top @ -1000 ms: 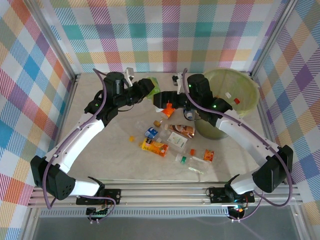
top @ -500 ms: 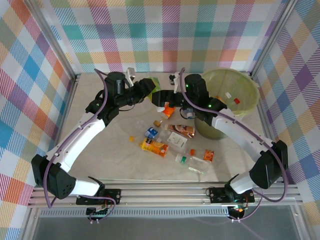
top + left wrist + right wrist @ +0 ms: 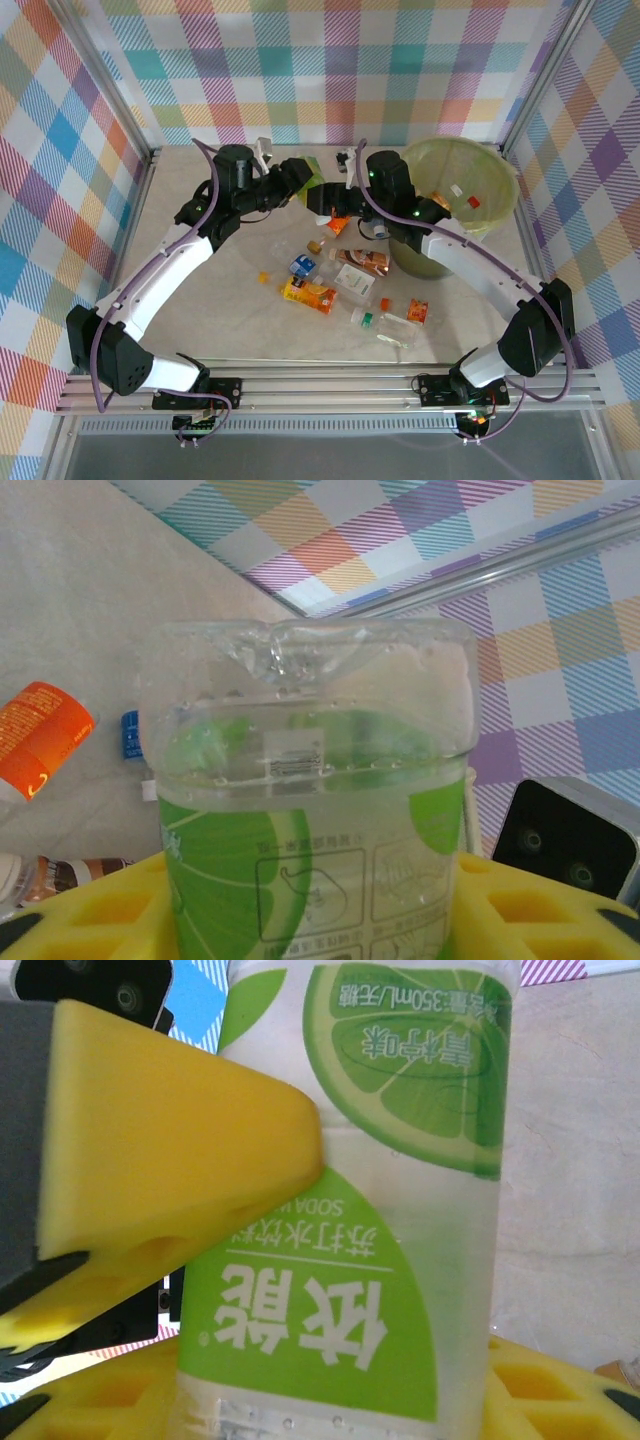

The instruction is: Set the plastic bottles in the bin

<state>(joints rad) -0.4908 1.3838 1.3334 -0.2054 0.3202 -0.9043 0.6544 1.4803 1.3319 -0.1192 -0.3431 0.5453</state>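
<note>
Handover is what we see, up over the far side of the table [image 3: 230, 300]. At left, the left gripper [image 3: 310, 910] has its yellow pads [image 3: 90, 910] on either side of the green-labelled bottle [image 3: 310, 780]. They have eased apart over the last second, and we cannot tell whether they still squeeze. The bottle hangs in the air between the two arms, clear of the table and left of the bin. From the right, the right gripper [image 3: 330, 1400] has moved in and narrowed from wide open until its own pads press the bottle's sides, grasping it. We judge the bottle is passing to the arm nearer the bin. Below, several other bottles [image 3: 362, 260] lie scattered on the table. At far right stands the bin [image 3: 495, 165], so most of the job remains.
</note>
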